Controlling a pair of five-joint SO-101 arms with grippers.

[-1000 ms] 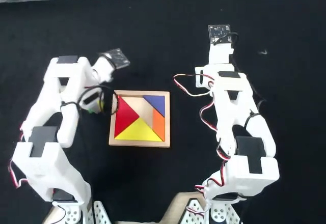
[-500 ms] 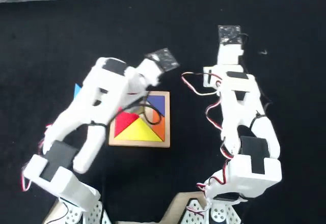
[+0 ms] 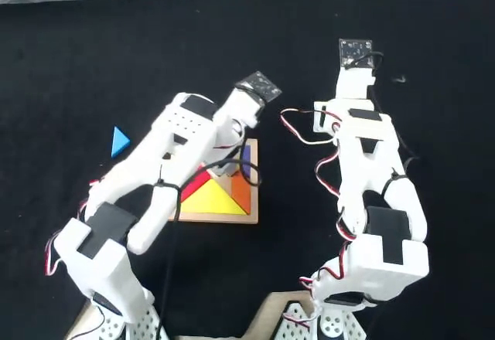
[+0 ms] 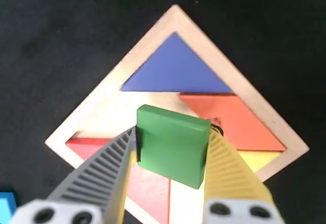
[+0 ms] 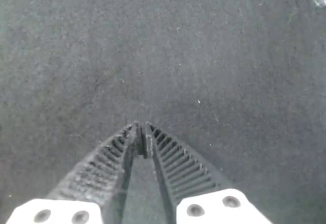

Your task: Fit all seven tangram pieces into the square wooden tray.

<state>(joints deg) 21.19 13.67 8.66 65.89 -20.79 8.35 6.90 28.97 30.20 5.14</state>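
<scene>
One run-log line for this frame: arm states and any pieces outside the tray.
left gripper: shut on green square, over tray | right gripper: shut, over black cloth | outside tray: blue triangle

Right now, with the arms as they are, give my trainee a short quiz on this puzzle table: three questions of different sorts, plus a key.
1. True or false: the left arm's fingers hold a green square over the tray.
2. Which piece lies on the black cloth, outside the tray? A: red triangle. B: small blue triangle. C: yellow triangle.
3. Fill in the gap: the right arm's fingers, over bare cloth, are ___ (open or shut).

Key: 1 true; 2 B; 3 shut.
</scene>
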